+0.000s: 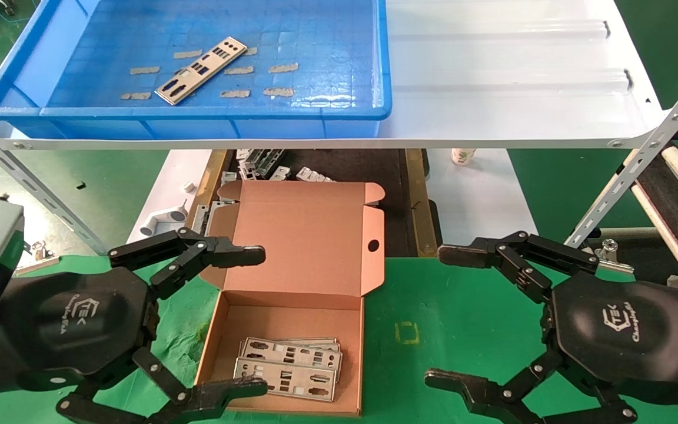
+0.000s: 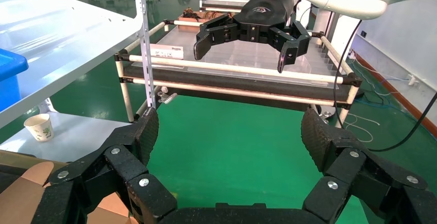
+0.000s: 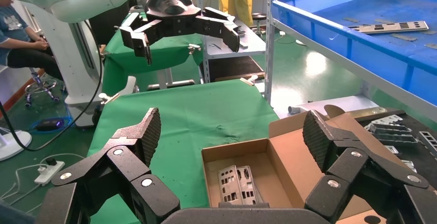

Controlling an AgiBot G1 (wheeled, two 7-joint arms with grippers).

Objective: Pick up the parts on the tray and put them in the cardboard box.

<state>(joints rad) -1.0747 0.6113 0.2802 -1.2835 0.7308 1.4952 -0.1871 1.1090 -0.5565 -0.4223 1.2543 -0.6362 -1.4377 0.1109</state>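
Observation:
One silver punched plate (image 1: 201,70) lies diagonally in the blue tray (image 1: 198,115) on the upper shelf; it also shows in the right wrist view (image 3: 390,27). The open cardboard box (image 1: 292,306) sits on the green table between both arms, with a few plates (image 1: 288,368) stacked inside, also seen in the right wrist view (image 3: 237,184). My left gripper (image 1: 255,318) is open and empty at the box's left side. My right gripper (image 1: 442,315) is open and empty to the right of the box.
Tan tape strips (image 1: 280,68) lie on the tray floor. The white shelf sheet (image 1: 509,76) extends right of the tray. Bent metal brackets (image 1: 262,165) lie on a dark mat behind the box. A paper cup (image 1: 462,156) stands under the shelf. Slanted shelf posts (image 1: 639,171) flank the workspace.

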